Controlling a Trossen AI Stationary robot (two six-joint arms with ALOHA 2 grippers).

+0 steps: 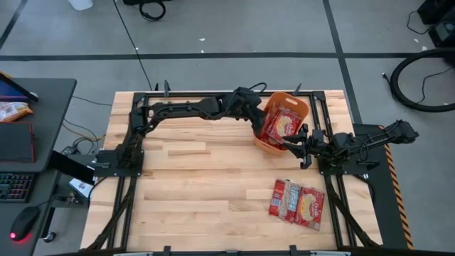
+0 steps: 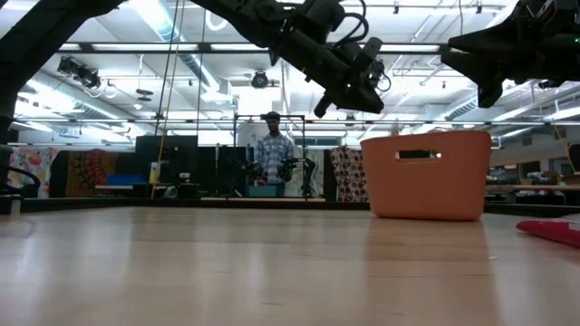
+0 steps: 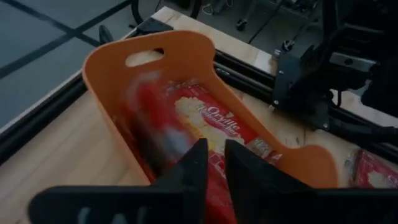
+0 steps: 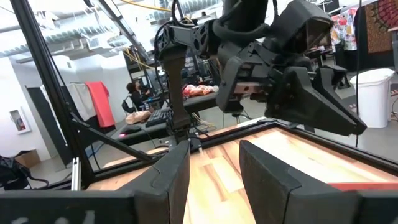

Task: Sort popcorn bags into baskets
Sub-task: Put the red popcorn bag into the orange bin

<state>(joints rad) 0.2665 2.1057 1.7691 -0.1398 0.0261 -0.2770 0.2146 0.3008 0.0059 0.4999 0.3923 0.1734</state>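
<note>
The orange basket (image 1: 290, 97) (image 2: 426, 177) stands at the table's far right, and popcorn bags (image 1: 283, 125) lie inside it, a cream-and-red one (image 3: 214, 127) on top. A further red bag (image 3: 155, 124) shows blurred against the basket's inner wall, clear of my fingers. My left gripper (image 1: 264, 118) (image 3: 216, 155) hovers above the basket's left side, slanting down, its fingers a little apart with nothing between them. My right gripper (image 1: 293, 139) (image 4: 214, 162) waits open just to the basket's right. Two more red bags (image 1: 286, 199) (image 1: 311, 206) lie flat on the table's near right.
Black frame rails (image 1: 213, 92) run along the table's edges, close behind the basket. The wooden top (image 1: 199, 185) spreads left of the basket. A person (image 2: 272, 149) stands in the room far beyond the table. A desk with a keyboard (image 1: 14, 186) is off the left side.
</note>
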